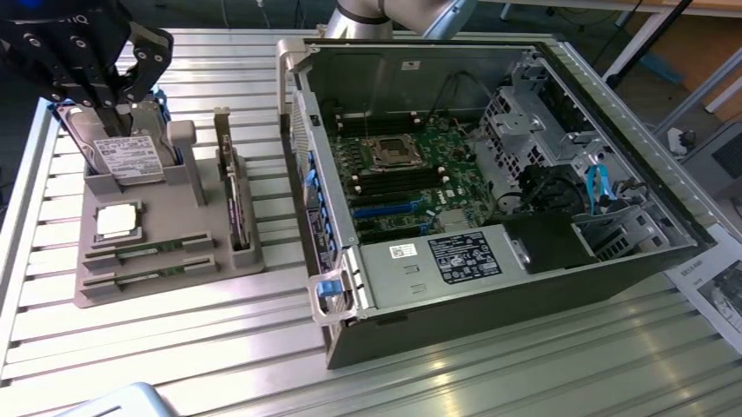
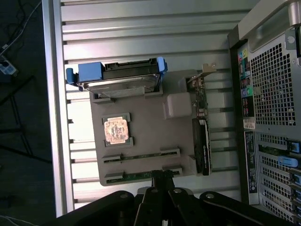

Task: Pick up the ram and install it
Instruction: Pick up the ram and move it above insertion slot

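Claw (image 1: pixel 102 97) is pinched shut with nothing in it, hanging over the hard drive (image 1: pixel 125 156) at the 12 o'clock end of the grey tray (image 1: pixel 174 217) in the exterior view. One ram stick (image 1: pixel 151 250) and its twin (image 1: pixel 156 274) lie side by side in slots at the tray's 6 o'clock end. The tray's on the tabletop (image 1: pixel 464 382), at 9 o'clock from the open PC case (image 1: pixel 499 287).

We count two ram sticks (image 1: pixel 149 253) at the exterior view's lower left, one square processor (image 1: pixel 117 221), one hard drive (image 1: pixel 128 156), one dark expansion card (image 1: pixel 238 204), one gray holder (image 1: pixel 186 217) and one open computer case (image 1: pixel 499 313).
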`<state>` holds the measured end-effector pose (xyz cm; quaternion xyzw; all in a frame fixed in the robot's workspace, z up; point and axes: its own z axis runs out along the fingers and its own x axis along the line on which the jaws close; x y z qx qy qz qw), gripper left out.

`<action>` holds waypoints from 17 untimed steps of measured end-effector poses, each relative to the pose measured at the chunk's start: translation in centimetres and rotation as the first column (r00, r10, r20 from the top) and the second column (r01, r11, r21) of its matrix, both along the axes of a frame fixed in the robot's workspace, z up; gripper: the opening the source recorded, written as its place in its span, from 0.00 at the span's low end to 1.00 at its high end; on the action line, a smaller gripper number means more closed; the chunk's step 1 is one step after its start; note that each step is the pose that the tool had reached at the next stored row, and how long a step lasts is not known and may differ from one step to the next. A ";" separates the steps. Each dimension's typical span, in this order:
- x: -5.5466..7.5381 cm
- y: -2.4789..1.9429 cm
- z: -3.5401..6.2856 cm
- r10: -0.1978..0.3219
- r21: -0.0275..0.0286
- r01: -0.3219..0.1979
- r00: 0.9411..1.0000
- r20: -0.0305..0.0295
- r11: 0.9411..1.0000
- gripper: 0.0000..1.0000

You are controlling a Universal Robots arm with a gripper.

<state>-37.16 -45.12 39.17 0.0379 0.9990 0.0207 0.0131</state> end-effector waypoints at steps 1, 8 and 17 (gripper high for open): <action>0.0 0.00 0.00 0.000 0.000 0.000 1.000 0.000 1.000 0.10; 0.0 0.00 0.00 0.000 0.000 0.000 1.000 0.000 1.000 0.10; 0.0 0.00 0.00 0.009 0.000 -0.009 1.000 0.000 1.000 0.10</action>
